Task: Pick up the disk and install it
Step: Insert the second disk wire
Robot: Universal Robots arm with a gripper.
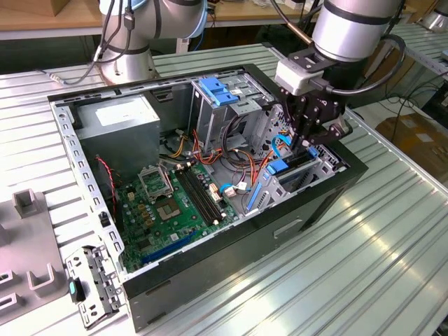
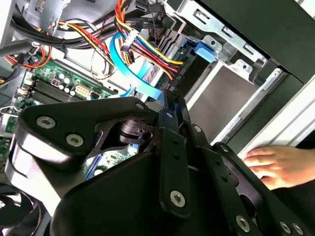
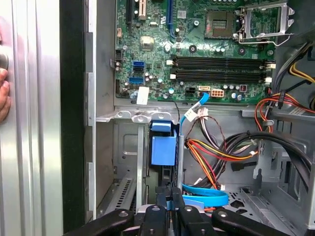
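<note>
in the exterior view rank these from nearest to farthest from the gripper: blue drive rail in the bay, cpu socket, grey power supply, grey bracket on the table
1. Blue drive rail: right below the gripper, in the bay.
2. CPU socket: mid motherboard, toward the exterior view's left.
3. Grey power supply: far corner of the case, farther left.
4. Grey bracket: outside the case, on the table at the left edge.

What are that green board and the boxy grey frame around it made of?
The green board looks like glossy lacquered circuit laminate, judging by its soldered chips and slots. The frame seems bare sheet metal: dull silver, with punched holes and folded edges.
</note>
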